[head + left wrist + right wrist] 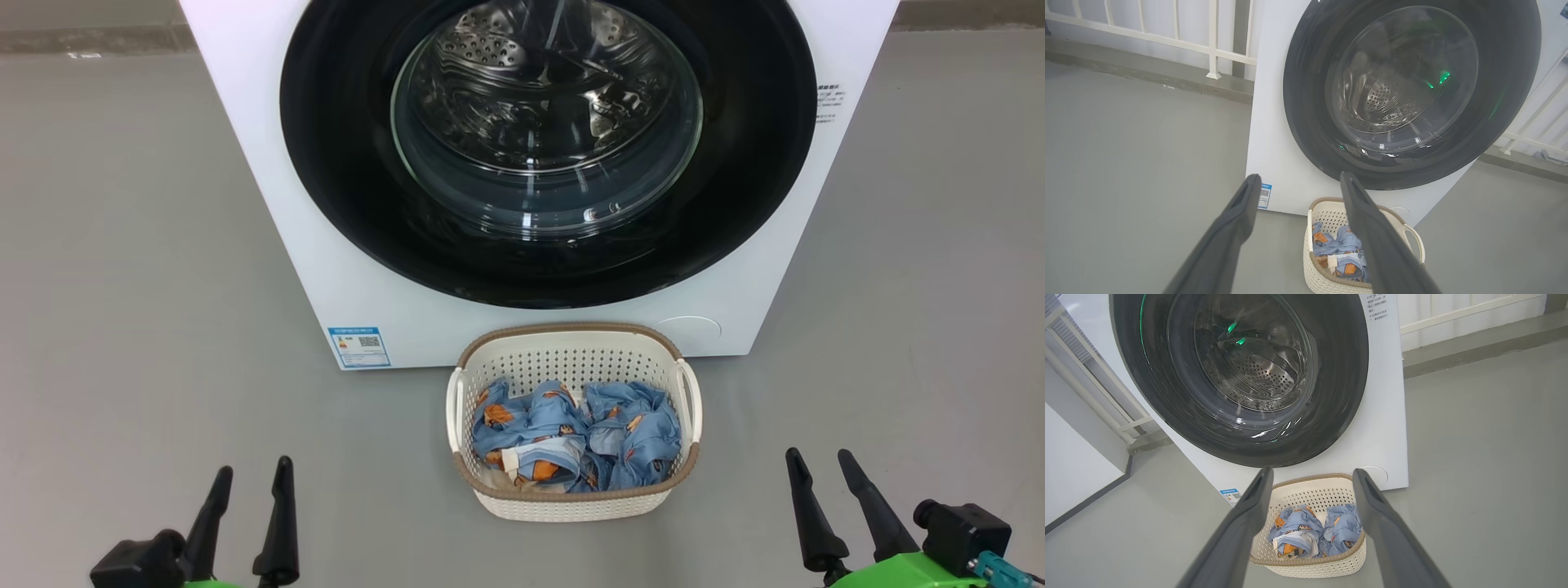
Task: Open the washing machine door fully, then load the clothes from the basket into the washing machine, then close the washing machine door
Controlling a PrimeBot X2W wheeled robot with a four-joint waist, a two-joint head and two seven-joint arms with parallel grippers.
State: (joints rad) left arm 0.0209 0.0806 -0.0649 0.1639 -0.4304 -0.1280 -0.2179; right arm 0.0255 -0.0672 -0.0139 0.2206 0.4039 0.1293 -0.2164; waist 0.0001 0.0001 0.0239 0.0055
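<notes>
we count 1 washing machine [343, 310], 1 door [547, 122], 1 basket [571, 331], and approx 2 bunched items of clothes [571, 437]; we can't separate them better than that. the door is shut flat on the machine's front, glass bowl facing us, w/ the steel drum [490, 53] seen thru it. the basket sits on the grey floor [122, 286] just in front of the machine, below the door, its long axis approx side to side along the front. the clothes lie inside it, side by side. left hand [255, 467] & right hand [818, 456] both have fingers spread, empty, tips pointing toward the machine, well apart from the basket.
</notes>
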